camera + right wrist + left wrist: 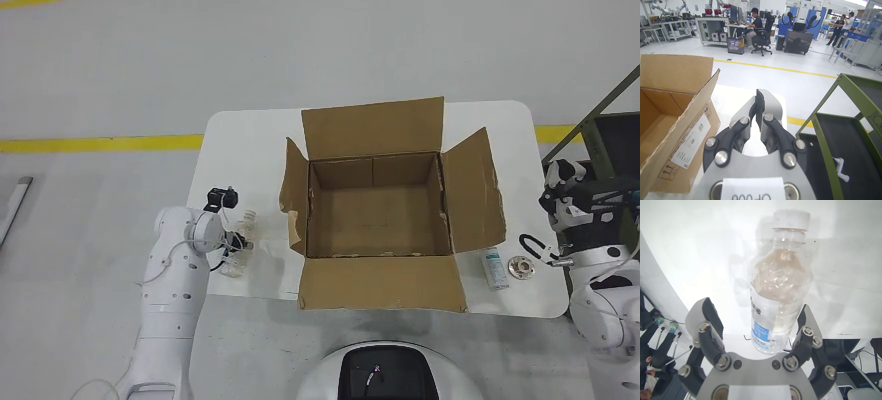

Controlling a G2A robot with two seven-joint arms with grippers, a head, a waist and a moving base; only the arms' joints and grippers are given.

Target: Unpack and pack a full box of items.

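The cardboard box [375, 215] stands open in the middle of the white table [250, 150], all flaps folded out and its floor bare. Left of it a clear plastic bottle [241, 256] with a white cap lies on the table. My left gripper [232, 240] is over its lower half. In the left wrist view the bottle [780, 283] lies between the open fingers [712, 315] of the left gripper [756, 305]; one pad is at its side, the other well apart. My right gripper [759, 98] is shut on nothing, beyond the box's right flap [677, 106], near the table's right edge [562, 180].
A small white bottle with a blue label [494, 268] and a round metal piece [519, 266] lie at the front right of the table. A green trolley [838, 123] stands just off the right edge.
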